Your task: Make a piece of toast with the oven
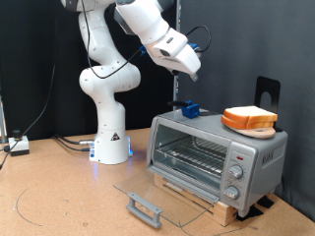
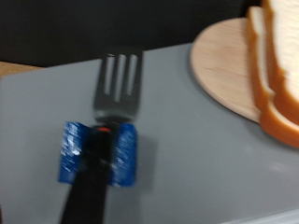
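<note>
The oven (image 1: 212,152) stands at the exterior view's right with its glass door (image 1: 162,195) folded down flat and the wire rack showing inside. The piece of toast (image 1: 250,118) lies in a small stack on a round wooden plate (image 2: 220,65) on the oven's top; the stack also shows in the wrist view (image 2: 280,65). A fork (image 1: 189,110) with a black handle wrapped in blue (image 2: 98,154) lies on the oven top beside the plate. My gripper (image 1: 194,71) hangs in the air above the fork, touching nothing. Its fingers do not show in the wrist view.
The oven sits on a wooden base (image 1: 202,202) on the brown table. A black bracket (image 1: 268,90) stands behind the oven. The robot's white base (image 1: 108,138) is at the exterior view's left, with cables (image 1: 20,146) on the table beyond it.
</note>
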Controlling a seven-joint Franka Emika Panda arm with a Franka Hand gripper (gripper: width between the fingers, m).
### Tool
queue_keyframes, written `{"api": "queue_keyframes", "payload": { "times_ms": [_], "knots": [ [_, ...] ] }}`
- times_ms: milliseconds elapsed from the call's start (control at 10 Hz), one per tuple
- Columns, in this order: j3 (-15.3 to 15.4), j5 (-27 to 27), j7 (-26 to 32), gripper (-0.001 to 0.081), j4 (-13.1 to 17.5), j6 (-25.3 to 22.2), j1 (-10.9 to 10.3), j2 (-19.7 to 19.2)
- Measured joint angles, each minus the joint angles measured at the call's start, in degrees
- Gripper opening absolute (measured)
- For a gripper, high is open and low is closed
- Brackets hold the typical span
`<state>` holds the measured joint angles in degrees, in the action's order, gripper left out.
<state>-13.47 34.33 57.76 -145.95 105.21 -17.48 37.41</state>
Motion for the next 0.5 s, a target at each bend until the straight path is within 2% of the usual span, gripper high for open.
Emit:
{"api": "queue_keyframes", "payload": {
  "times_ms": [300,500],
  "knots": [
    [3.52,0.07,-4.68,0.0807,-3.69,0.91,0.38,7.33],
    [4.67,0.05,-7.73,0.0807,-5.53,-0.39,0.51,12.01]
  ]
}}
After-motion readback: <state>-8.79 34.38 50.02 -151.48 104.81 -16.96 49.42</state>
